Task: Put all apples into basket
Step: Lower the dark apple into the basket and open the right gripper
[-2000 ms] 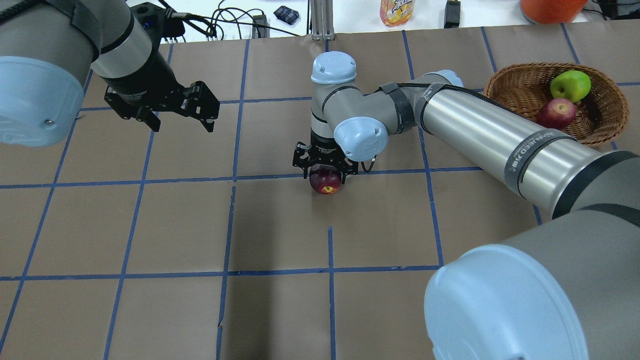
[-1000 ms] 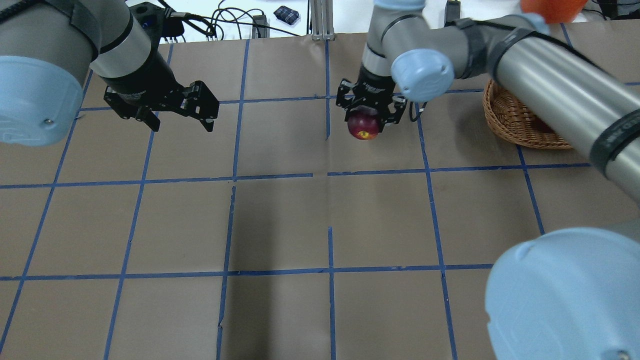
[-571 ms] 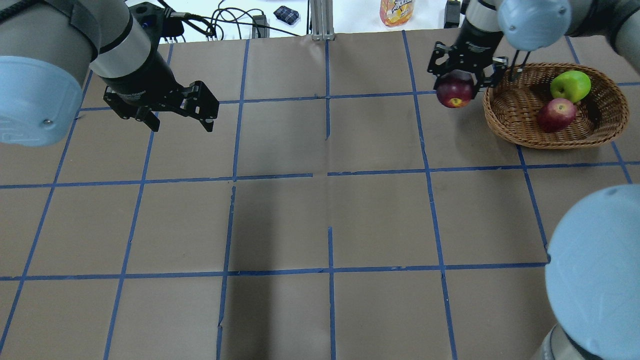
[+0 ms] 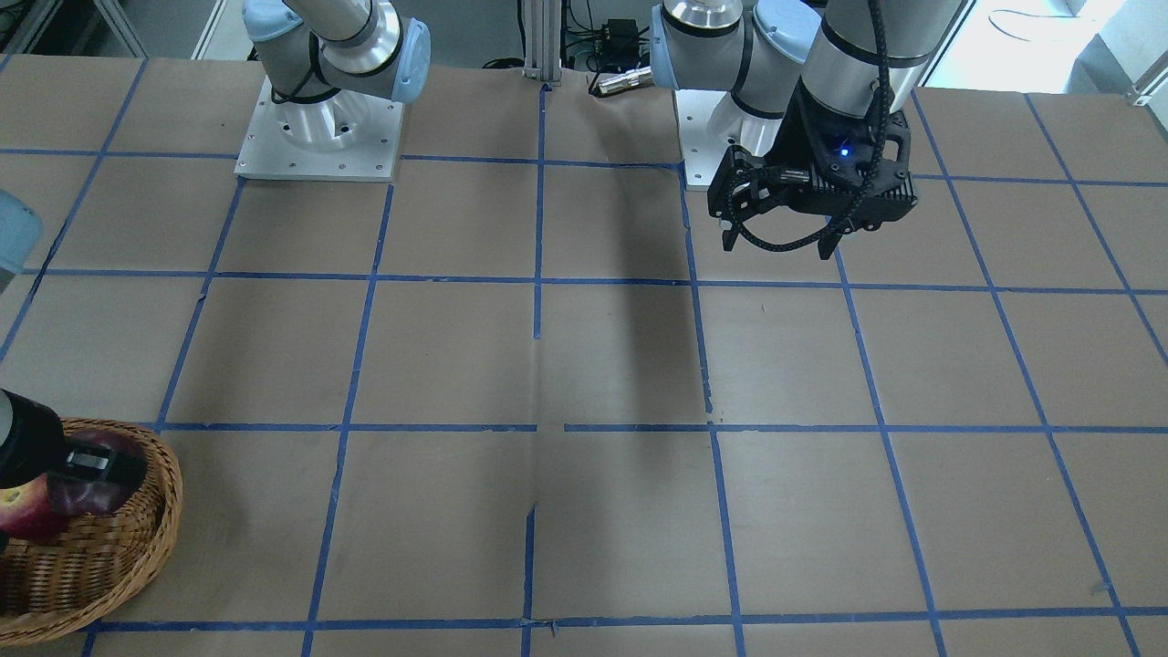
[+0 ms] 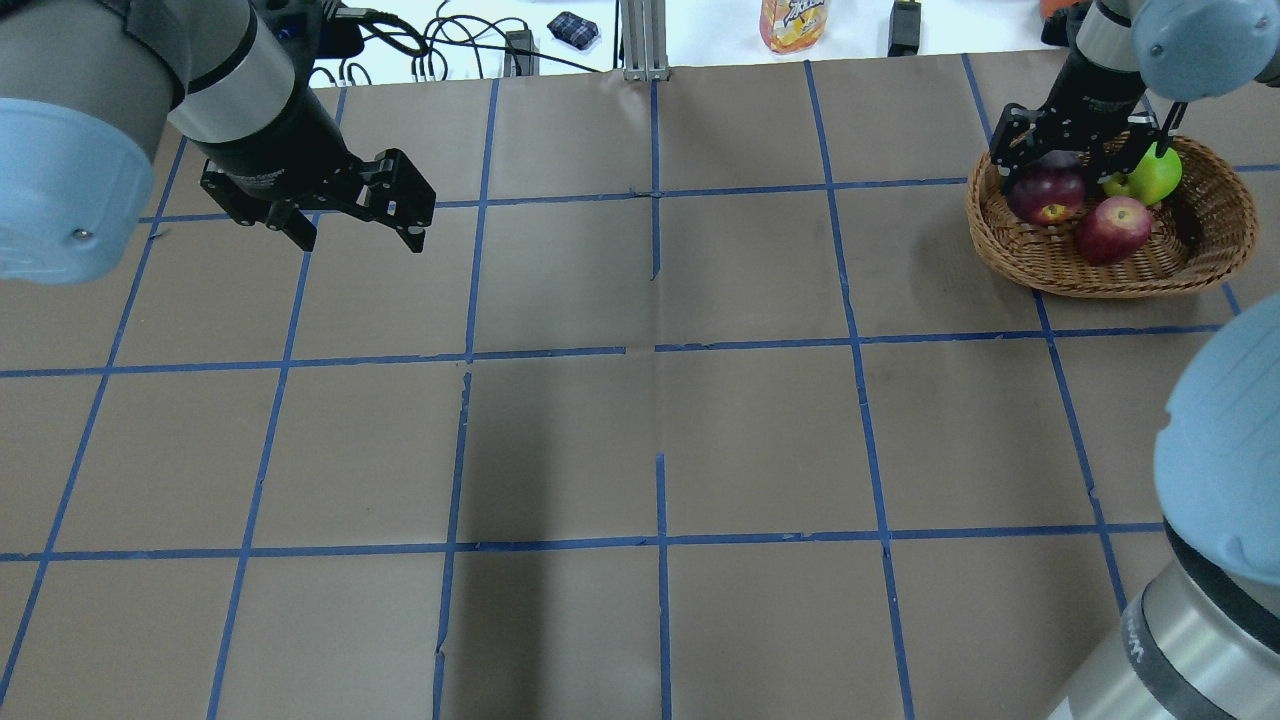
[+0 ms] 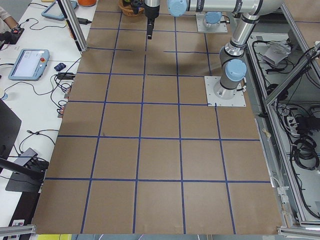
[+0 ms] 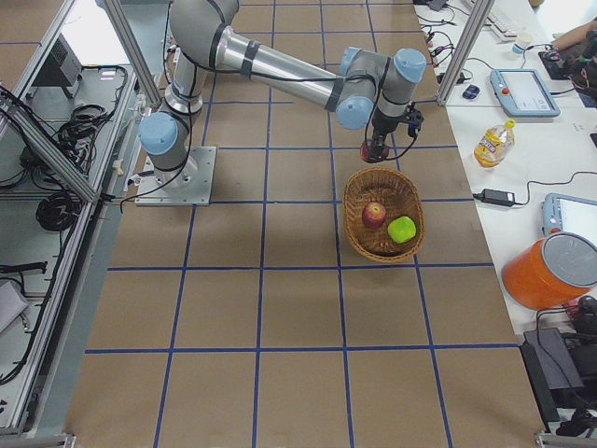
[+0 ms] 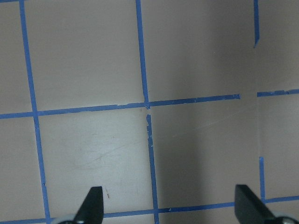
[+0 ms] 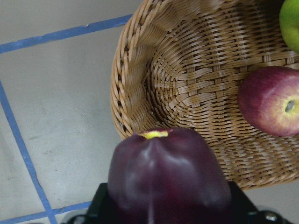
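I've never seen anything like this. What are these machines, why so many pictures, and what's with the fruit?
These are two robot arms bolted to a table covered in brown paper with blue tape lines. The pictures show one moment from several cameras: one behind the robot looking down, one facing it, one at each table end, and one on each wrist. The right arm holds a dark maroon apple in its shut jaws, over one end of a wicker basket. A green apple and a red apple already lie in the basket. The left arm hangs over the table, jaws open and empty.
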Robot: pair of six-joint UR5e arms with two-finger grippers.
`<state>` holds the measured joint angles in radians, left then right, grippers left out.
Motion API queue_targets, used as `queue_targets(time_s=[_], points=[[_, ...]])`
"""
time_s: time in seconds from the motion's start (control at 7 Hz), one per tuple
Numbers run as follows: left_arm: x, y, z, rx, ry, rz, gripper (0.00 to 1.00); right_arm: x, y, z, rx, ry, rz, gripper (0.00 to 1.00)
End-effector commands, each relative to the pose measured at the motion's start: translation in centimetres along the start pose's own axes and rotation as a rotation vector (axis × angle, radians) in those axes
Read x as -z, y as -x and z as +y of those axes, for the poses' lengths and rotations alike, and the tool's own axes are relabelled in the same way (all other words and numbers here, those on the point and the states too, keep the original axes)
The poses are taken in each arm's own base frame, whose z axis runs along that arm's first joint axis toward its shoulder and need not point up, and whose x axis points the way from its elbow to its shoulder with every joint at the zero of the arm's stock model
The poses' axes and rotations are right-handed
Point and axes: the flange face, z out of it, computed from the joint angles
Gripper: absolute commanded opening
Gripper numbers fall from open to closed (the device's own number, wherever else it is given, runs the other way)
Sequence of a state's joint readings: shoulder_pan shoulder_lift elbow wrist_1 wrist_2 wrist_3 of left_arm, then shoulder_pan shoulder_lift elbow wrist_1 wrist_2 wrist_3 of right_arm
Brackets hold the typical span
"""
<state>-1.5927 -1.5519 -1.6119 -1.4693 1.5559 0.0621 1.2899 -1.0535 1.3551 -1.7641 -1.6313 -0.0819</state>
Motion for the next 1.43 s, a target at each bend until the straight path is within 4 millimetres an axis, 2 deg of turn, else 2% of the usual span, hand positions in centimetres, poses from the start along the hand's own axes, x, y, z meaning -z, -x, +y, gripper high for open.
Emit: queue_targets(time_s=[0.0,0.29,0.43,0.57,0.71,0.86,1.14,1.29], points=[[0.4,0.0,0.1,-0.011,-0.008,-0.003,1.0,-3.4,-1.7,-1.7,0.027,0.017,0.037,0.0],[-0.3,0.1,0.5,-0.01,0.009,-0.007,1.0,-5.2,-2.2,-2.4,0.037,0.03,0.036,0.0],[-0.4,0.1,0.6,0.012,0.011,-0.008,1.0,-6.3,-2.2,-3.1,0.037,0.014,0.039,0.25],[-0.5,0.1,0.6,0.02,0.015,-0.01,1.0,-7.4,-2.2,-3.6,0.039,0.016,0.039,0.54],[-0.4,0.1,0.6,0.021,0.018,-0.009,1.0,-7.9,-2.3,-3.7,0.036,0.023,0.038,0.9],[-0.6,0.1,0.6,0.038,0.021,-0.006,1.0,-7.7,-2.3,-3.4,0.033,0.035,0.043,1.0],[-0.7,0.1,0.6,0.052,0.021,-0.006,1.0,-6.9,-2.4,-3.1,0.033,0.037,0.039,1.0],[-0.8,0.1,0.5,0.06,0.023,-0.007,1.0,-3.3,-2.4,-1.4,0.035,0.065,0.034,1.0]])
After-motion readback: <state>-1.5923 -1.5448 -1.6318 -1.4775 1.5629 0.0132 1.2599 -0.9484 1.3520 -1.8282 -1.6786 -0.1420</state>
